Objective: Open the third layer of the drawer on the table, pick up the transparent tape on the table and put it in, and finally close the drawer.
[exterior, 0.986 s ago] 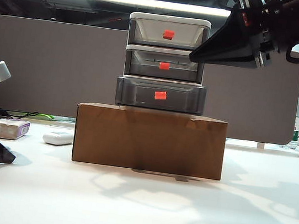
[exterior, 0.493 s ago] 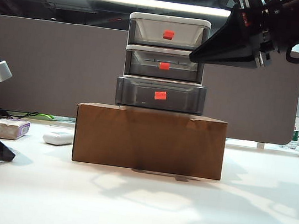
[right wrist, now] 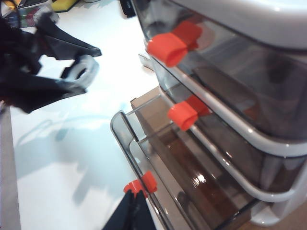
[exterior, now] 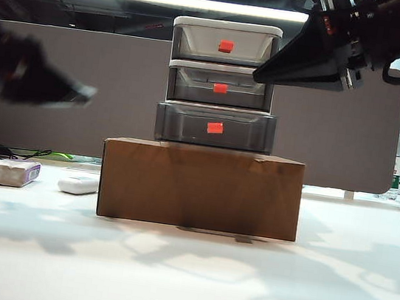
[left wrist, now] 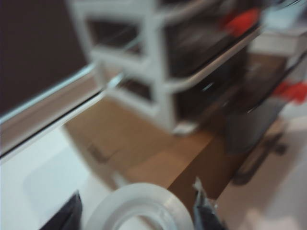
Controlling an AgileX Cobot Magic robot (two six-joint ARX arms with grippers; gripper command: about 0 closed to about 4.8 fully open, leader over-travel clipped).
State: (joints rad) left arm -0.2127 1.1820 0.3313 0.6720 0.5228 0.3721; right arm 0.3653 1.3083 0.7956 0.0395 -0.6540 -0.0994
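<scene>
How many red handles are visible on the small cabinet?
3, one on each stacked layer of the drawer: top handle, middle handle, and the handle on the third layer of the drawer, which is pulled open. None seems hidden.

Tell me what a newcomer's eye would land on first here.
The three-tier drawer with red handles, stacked on a cardboard box at the table's middle, its lowest layer pulled out. The left gripper, raised at left, holds the transparent tape; the right gripper pinches the bottom handle.
</scene>
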